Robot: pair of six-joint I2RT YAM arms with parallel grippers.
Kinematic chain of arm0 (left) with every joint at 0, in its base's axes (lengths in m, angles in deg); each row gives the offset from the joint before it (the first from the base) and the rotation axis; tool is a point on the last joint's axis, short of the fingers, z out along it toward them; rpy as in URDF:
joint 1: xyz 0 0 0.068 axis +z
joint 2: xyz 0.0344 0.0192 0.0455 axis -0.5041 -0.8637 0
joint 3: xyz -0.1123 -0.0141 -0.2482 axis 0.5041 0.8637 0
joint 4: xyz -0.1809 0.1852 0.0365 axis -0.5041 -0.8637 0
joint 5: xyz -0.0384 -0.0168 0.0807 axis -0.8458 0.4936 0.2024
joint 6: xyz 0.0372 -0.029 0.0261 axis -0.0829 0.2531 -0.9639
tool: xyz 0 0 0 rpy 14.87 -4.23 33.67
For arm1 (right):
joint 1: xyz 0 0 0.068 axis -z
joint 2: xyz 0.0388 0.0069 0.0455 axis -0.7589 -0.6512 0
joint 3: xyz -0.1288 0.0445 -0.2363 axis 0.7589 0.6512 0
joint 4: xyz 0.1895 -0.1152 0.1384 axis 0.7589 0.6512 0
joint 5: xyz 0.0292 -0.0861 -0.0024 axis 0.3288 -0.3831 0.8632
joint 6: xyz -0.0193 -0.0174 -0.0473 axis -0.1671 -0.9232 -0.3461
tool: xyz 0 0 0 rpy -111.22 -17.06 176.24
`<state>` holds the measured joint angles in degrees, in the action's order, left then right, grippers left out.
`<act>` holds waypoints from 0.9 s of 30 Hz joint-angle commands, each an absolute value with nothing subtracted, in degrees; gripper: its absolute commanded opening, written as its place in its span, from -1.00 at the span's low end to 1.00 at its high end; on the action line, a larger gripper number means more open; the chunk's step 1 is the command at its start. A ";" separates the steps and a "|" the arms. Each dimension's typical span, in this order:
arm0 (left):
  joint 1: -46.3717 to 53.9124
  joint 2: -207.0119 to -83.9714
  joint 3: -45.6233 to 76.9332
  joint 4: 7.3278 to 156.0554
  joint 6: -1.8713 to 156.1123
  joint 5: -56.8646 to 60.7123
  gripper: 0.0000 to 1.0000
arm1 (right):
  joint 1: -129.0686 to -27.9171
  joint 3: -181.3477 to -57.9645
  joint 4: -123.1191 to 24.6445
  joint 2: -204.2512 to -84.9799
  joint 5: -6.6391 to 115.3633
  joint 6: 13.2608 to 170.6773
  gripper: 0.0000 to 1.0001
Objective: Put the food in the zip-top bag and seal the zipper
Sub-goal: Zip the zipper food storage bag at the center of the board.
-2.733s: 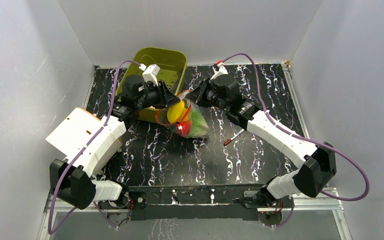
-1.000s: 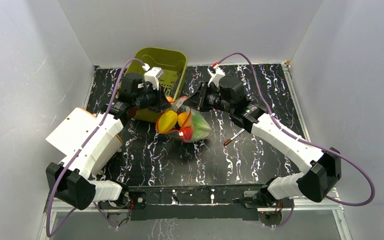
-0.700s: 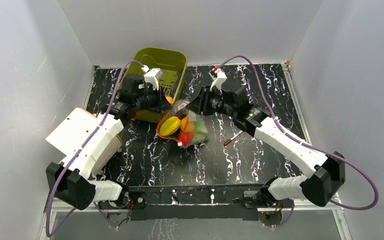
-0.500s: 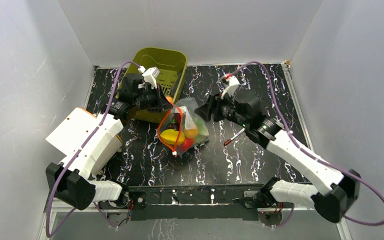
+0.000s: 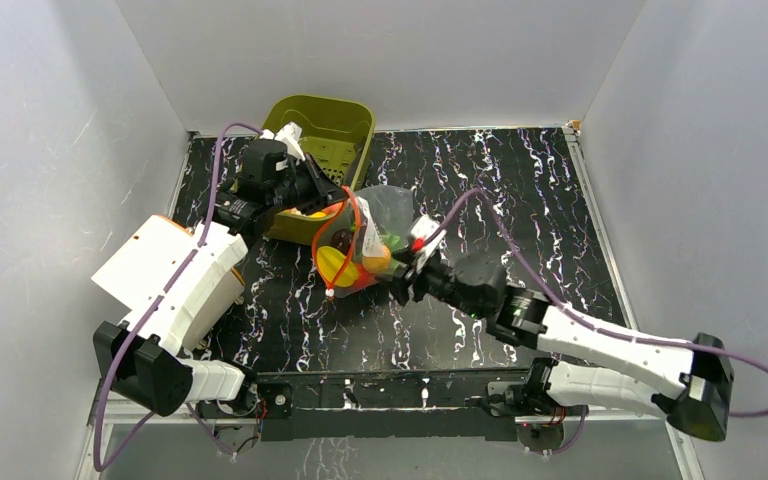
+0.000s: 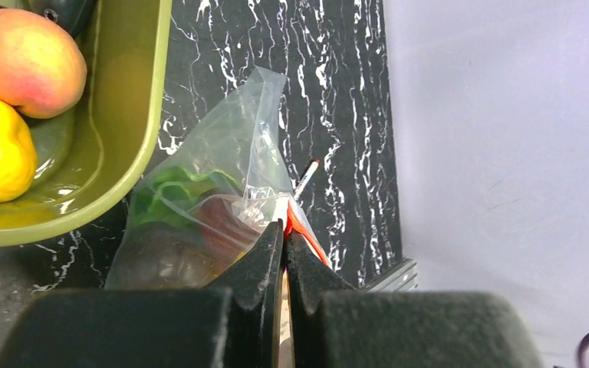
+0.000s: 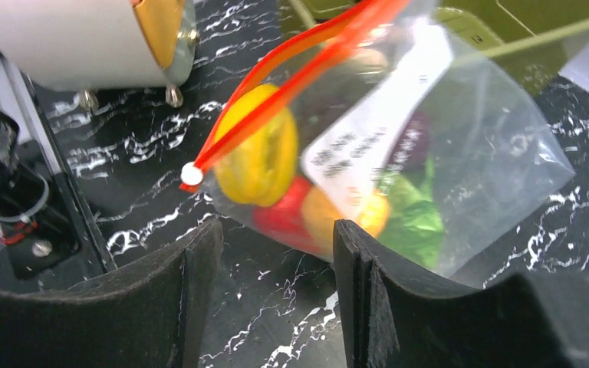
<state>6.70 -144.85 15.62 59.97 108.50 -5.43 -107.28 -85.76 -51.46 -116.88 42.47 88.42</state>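
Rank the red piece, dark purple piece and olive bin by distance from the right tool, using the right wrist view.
1. red piece: bottom of the zip-top bag, just ahead of the open right tool.
2. dark purple piece: deeper in the bag, behind its label.
3. olive bin: behind the bag, top of view.

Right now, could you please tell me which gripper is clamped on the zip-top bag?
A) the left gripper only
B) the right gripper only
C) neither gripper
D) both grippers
A: the left gripper is shut on the zip-top bag right at its red-orange zipper, while the right gripper stands open in front of the bag, clamped on nothing.
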 commanded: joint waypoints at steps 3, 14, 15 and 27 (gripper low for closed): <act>6.95 -145.67 13.21 63.23 117.75 -5.51 -1.00 | -118.39 -79.58 -74.20 -122.17 30.36 70.40 0.10; 7.07 -144.38 17.76 67.31 128.07 -7.02 -1.00 | -127.89 -70.56 -119.85 -143.02 19.61 46.88 0.43; 7.07 -144.09 18.22 67.70 129.02 -6.99 -1.00 | -128.01 -70.41 -123.65 -145.29 18.95 45.96 0.45; 7.24 -142.30 21.66 69.27 134.68 -8.12 -1.00 | -130.66 -79.66 -140.59 -167.11 9.19 37.03 0.60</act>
